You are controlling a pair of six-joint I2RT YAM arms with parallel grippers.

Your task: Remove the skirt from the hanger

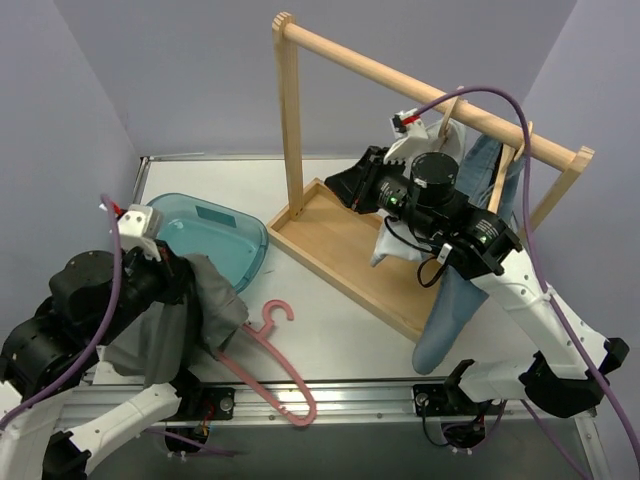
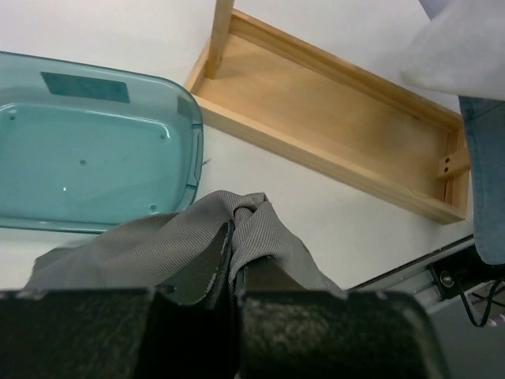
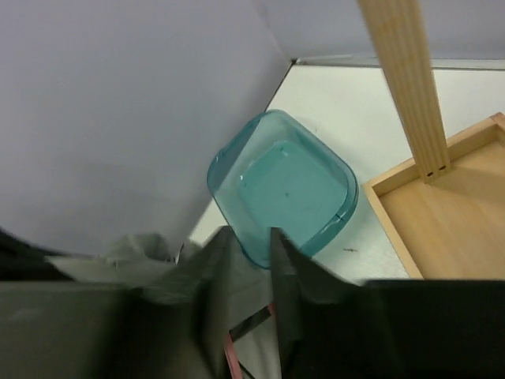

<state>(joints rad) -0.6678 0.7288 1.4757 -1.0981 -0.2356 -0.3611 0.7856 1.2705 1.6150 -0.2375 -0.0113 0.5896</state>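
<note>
The grey skirt (image 1: pixel 205 312) hangs bunched from my left gripper (image 1: pixel 185 278) above the table's front left, with one end of the hanger inside it. In the left wrist view the jaws of that gripper (image 2: pixel 231 260) are shut on a fold of the skirt (image 2: pixel 158 241). The pink hanger (image 1: pixel 272 362) is partly inside the skirt, its hook pointing away from me. My right gripper (image 1: pixel 350 185) hovers high by the rack, nearly shut with nothing between its fingers (image 3: pixel 221 260). Far below it, the right wrist view shows the skirt (image 3: pixel 130 251) and a bit of the hanger (image 3: pixel 233 357).
A teal plastic bin (image 1: pixel 218 238) sits at the back left, also in the left wrist view (image 2: pixel 87 150) and right wrist view (image 3: pixel 284 185). The wooden rack (image 1: pixel 345 245) stands centre right, with a blue denim garment and a white garment (image 1: pixel 400 245) hanging from its rail.
</note>
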